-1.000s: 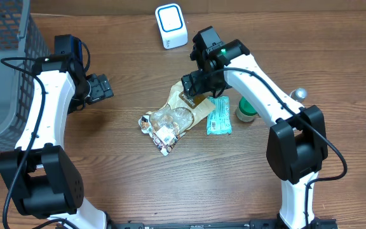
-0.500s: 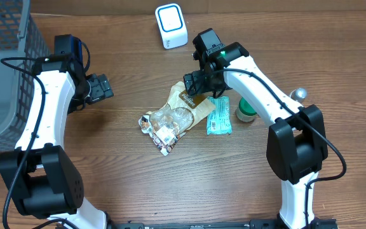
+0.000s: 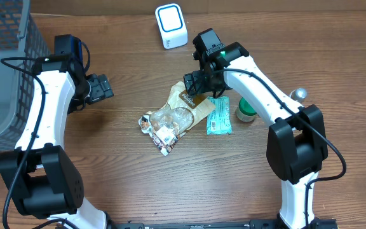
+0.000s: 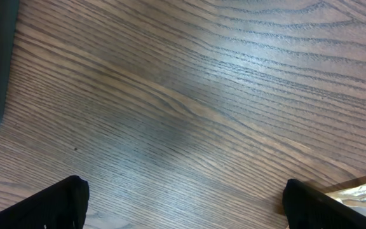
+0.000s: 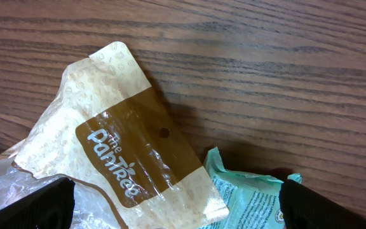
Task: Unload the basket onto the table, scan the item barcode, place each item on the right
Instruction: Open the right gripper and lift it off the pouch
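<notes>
Snack bag (image 3: 183, 108) flat in middle of table (image 3: 126, 184) in overhead view, teal packet (image 3: 219, 116) touching its right edge, green-capped bottle (image 3: 246, 112) just right of that. White scanner (image 3: 171, 26) at far edge, wire basket (image 3: 8, 38) far left. Right gripper (image 3: 202, 84) over bag's far end, jaws spread, grasping nothing. Left gripper (image 3: 101, 88) well left of bag, released.

Left wrist view: fingertips (image 4: 53, 205) wide apart over bare wood, bag corner at right.

Right wrist view: fingertips spread, brown label and packet between.
</notes>
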